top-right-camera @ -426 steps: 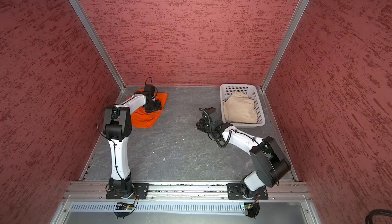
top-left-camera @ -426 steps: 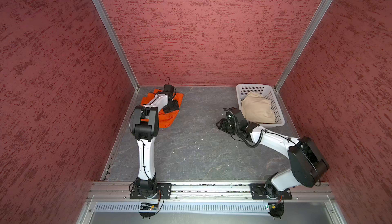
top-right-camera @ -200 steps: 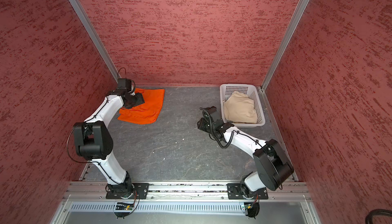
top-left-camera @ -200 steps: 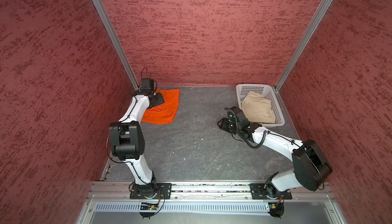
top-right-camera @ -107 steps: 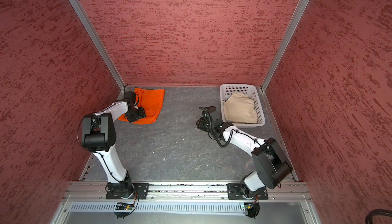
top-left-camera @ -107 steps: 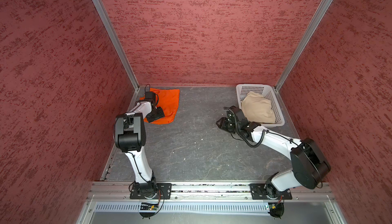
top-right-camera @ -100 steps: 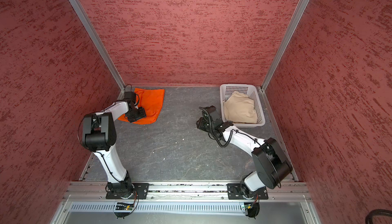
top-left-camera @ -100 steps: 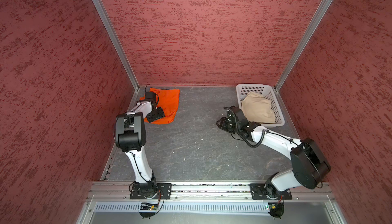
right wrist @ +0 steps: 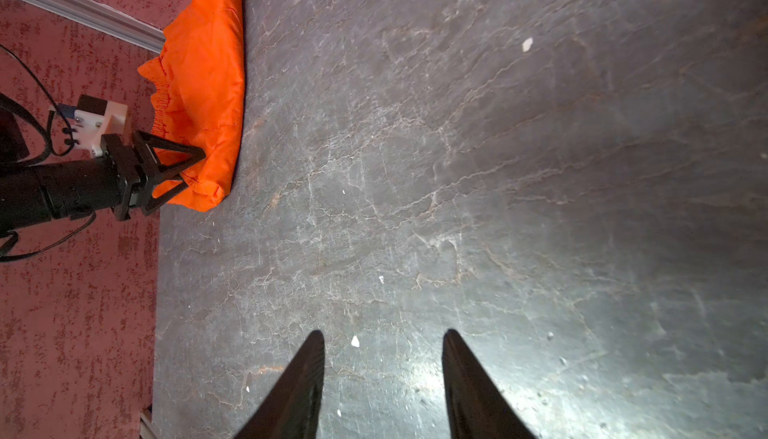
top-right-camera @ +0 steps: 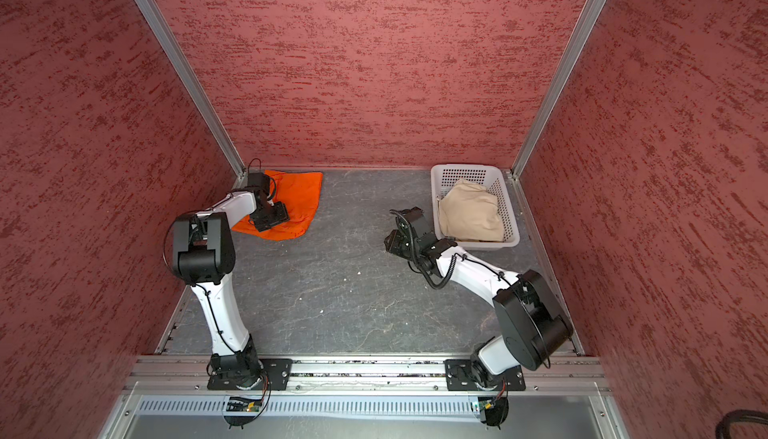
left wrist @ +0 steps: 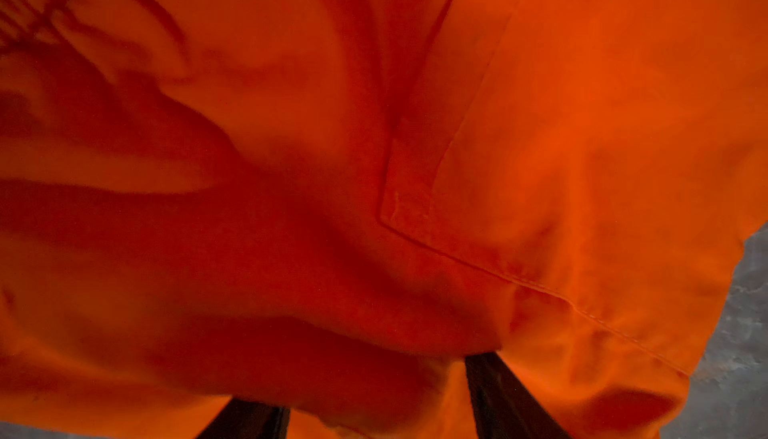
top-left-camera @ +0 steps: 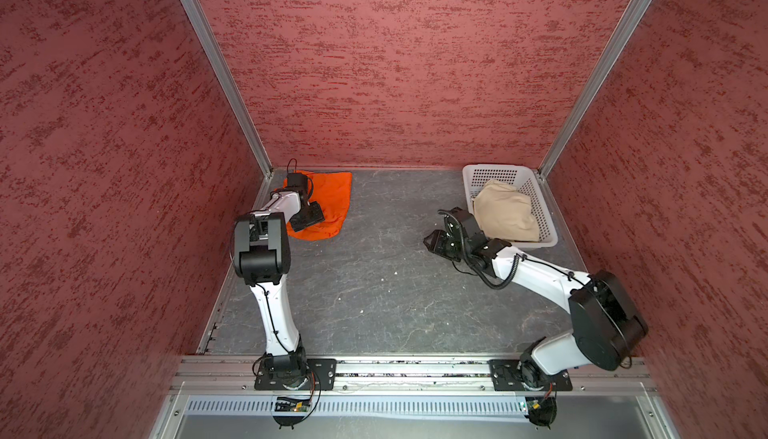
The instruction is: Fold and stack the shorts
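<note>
Beige shorts (top-left-camera: 505,212) in the basket (top-left-camera: 492,174) lie beside our open, empty right gripper (right wrist: 383,333); our left gripper (right wrist: 193,168), jaws apart, rests on the orange shorts (top-left-camera: 332,195).

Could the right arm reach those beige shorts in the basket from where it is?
Probably yes: the right gripper, open and empty, is beside the basket, whose open top leaves the beige shorts uncovered.
</note>
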Available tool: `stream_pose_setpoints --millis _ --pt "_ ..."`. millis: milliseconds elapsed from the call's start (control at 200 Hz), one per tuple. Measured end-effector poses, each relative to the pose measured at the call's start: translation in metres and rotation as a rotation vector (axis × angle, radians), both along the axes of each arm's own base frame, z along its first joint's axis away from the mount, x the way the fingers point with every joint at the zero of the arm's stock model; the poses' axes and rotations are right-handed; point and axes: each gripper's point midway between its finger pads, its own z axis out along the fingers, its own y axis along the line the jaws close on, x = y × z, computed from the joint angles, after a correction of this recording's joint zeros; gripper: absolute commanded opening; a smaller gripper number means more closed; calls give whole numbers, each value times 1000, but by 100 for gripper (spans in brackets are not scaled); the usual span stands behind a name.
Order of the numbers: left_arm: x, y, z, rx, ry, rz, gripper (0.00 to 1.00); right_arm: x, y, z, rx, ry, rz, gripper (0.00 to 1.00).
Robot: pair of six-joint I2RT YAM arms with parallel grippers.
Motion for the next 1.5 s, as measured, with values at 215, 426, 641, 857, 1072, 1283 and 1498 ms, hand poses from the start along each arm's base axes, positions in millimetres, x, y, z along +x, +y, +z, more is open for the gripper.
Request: stream_pose_setpoints --millis 215,426,641,857,1072,1283,1498 --pt "13 1 0 0 -13 0 67 0 0 0 -1 0 -2 48" --pt "8 -8 25 -9 -44 -13 69 2 -2 5 -16 1 3 48" --pt "-18 -51 140 -7 -287 -101 71 24 -12 43 -39 -69 -4 48" --pt "-74 -139 189 -54 -473 -303 71 46 -56 65 -124 -92 -55 49" --pt "-126 -202 121 -148 -355 -409 71 79 -148 91 -263 -85 -179 50" --pt "-131 -220 99 -167 -299 -423 71 106 -239 98 -448 -31 -304 54" --pt "-119 -221 102 -170 -316 -413 70 124 -287 45 -524 142 -331 54"
